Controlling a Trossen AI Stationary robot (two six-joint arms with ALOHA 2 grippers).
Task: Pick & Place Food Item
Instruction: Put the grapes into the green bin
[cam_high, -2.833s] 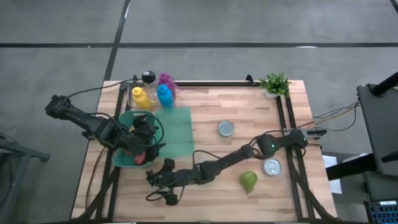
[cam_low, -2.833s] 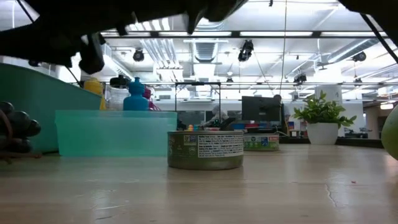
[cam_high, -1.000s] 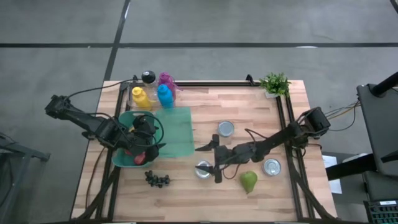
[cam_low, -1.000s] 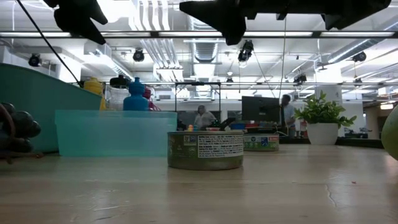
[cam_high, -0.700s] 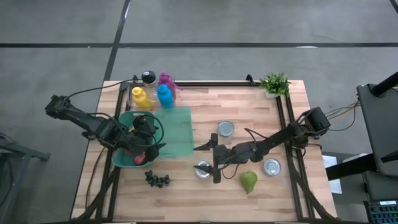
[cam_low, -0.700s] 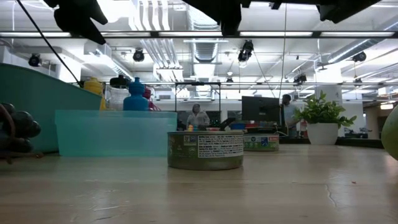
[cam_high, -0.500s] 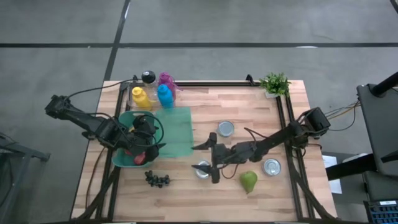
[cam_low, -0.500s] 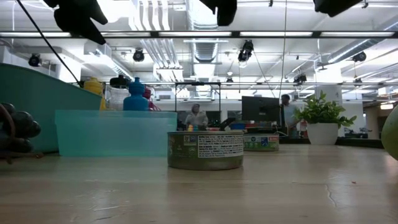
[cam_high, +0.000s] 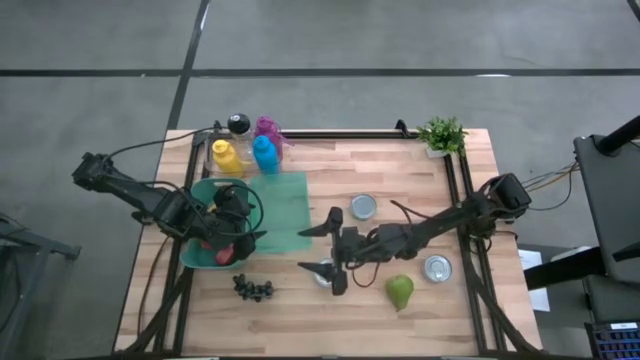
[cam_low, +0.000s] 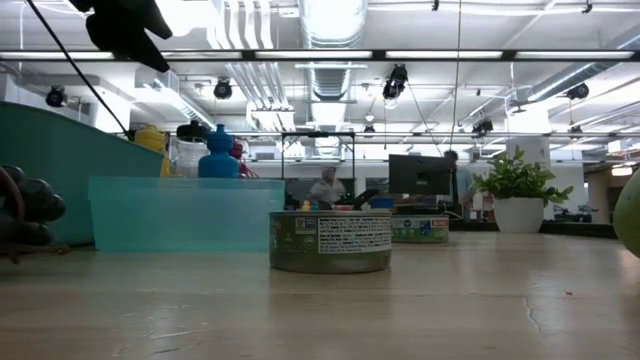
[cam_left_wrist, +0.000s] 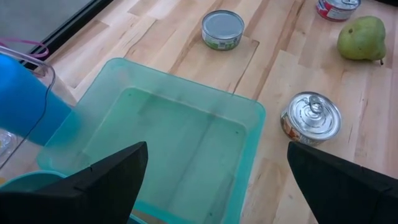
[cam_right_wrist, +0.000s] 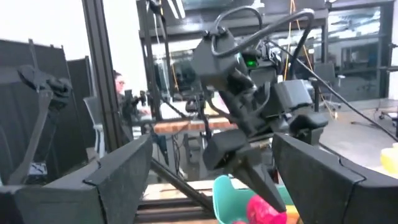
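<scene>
A bunch of dark grapes (cam_high: 255, 289) lies on the wood near the table's front edge, and a green pear (cam_high: 400, 291) lies to its right. My right gripper (cam_high: 312, 248) hangs open high above the table's middle, over a tin can (cam_high: 326, 279), and touches nothing. My left gripper (cam_high: 238, 226) stands open above the teal bowl (cam_high: 203, 248) and the teal bin (cam_high: 288, 205). Nothing is between its fingers (cam_left_wrist: 112, 177). The bowl holds a red-pink item (cam_right_wrist: 260, 207).
Two more cans (cam_high: 363, 207) (cam_high: 437, 267) stand right of the middle. Yellow, blue and purple bottles (cam_high: 252, 152) crowd the far left corner. A potted plant (cam_high: 442, 134) stands at the far right. Black rails run along the table's edges.
My right gripper has risen above the table's middle and tipped its fingers upward, passing out of the top of the low view. It has moved toward the right and far edges. The grapes, the pear and the cans have stayed in place.
</scene>
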